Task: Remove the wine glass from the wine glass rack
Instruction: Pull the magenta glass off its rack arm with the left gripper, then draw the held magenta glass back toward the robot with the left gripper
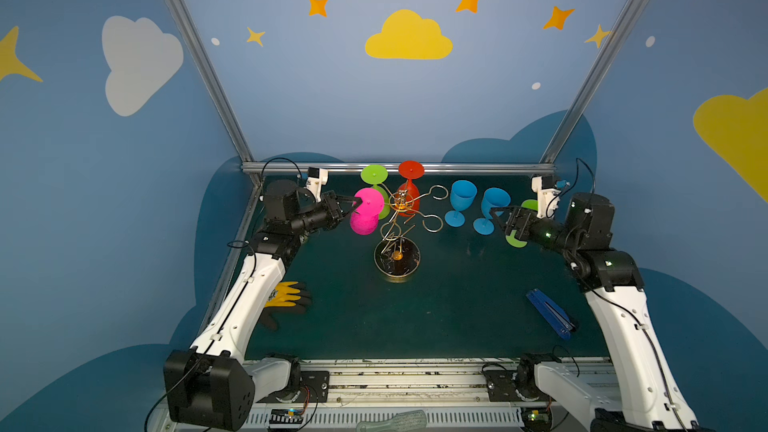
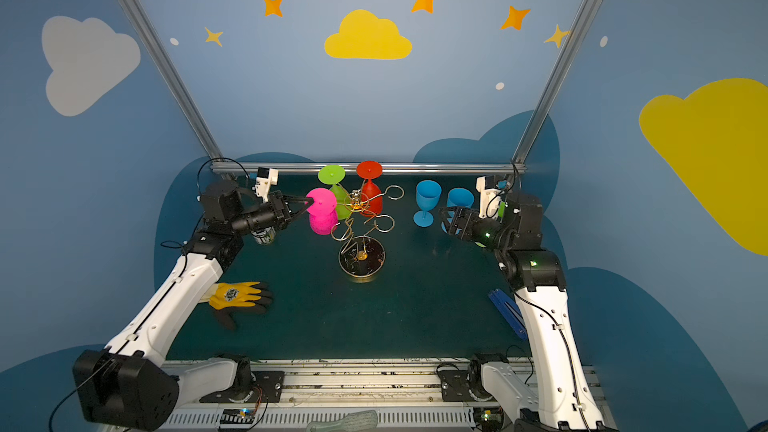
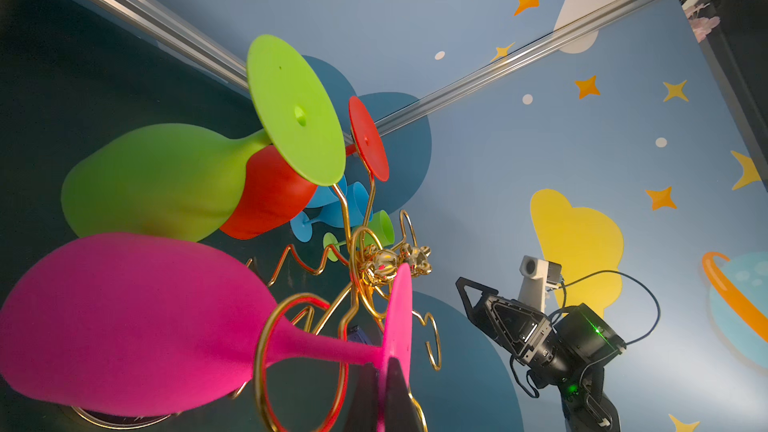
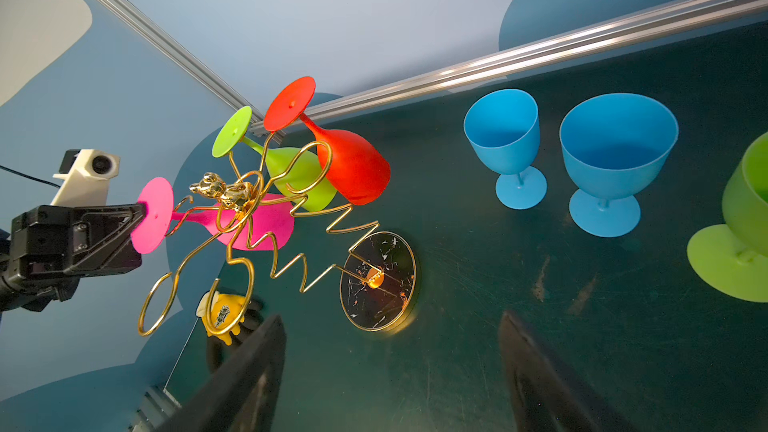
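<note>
While left jaws pinch the pink glass (image 1: 364, 222), right jaws gape above the green, blue-walled tabletop (image 1: 457, 309).

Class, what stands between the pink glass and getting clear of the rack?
A wire loop of the rack rings the pink glass stem, and the green glass hangs close beside it. The left gripper pinches its foot.

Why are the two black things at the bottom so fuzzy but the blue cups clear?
Right wrist view: those are the fingers of the right gripper, too close to the lens to focus; the blue glasses farther off look sharp. Left wrist view: the pink glass, very near, looks huge.
</note>
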Controlling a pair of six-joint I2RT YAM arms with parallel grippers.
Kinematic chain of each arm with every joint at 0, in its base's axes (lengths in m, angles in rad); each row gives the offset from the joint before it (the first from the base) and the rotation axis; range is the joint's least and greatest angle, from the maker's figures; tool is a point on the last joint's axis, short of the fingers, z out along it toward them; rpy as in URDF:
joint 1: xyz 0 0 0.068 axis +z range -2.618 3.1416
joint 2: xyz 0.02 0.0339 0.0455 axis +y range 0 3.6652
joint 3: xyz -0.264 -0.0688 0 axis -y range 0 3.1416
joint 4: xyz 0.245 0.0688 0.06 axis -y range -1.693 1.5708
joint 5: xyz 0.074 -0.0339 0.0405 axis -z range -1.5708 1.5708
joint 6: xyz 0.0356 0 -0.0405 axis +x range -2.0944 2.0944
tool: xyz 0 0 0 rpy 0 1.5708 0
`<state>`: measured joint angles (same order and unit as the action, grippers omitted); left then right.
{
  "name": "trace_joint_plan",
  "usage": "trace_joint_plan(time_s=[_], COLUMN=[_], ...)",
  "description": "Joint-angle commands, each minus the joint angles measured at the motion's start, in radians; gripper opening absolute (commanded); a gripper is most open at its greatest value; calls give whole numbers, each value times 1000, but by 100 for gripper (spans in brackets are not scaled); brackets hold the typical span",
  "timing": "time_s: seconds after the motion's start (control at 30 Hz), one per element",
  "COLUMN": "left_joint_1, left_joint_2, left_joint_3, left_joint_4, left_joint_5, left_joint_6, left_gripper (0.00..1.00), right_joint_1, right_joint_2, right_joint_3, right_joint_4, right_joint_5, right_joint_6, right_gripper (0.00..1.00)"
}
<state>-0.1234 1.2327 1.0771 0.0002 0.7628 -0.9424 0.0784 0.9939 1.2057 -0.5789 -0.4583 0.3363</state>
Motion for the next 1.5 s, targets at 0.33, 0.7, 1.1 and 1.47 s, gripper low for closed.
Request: trace_joint_plan(time_s=[0.33, 0.7, 1.1, 1.47], left_joint_1=[-6, -7, 3, 71], left_joint_2=[50, 71, 71, 13], left_joint_3=[92, 117, 122, 76], left_joint_4=[-32, -41, -13, 20], left_joint_5=[-31, -55, -124, -130], left_joint_6=[58, 68, 56, 17], left_gripper=[4, 4, 4, 4], right_joint_1=[3, 0, -1, -3], right_joint_2=[-28, -38, -47, -49], right_joint_3=[-17, -20, -19, -17], right_joint_4=[27, 18, 8, 8], right_joint_5=[-14, -10, -9, -14], right_joint_6=[0, -7, -11, -8], right_gripper=[80, 80, 80, 80])
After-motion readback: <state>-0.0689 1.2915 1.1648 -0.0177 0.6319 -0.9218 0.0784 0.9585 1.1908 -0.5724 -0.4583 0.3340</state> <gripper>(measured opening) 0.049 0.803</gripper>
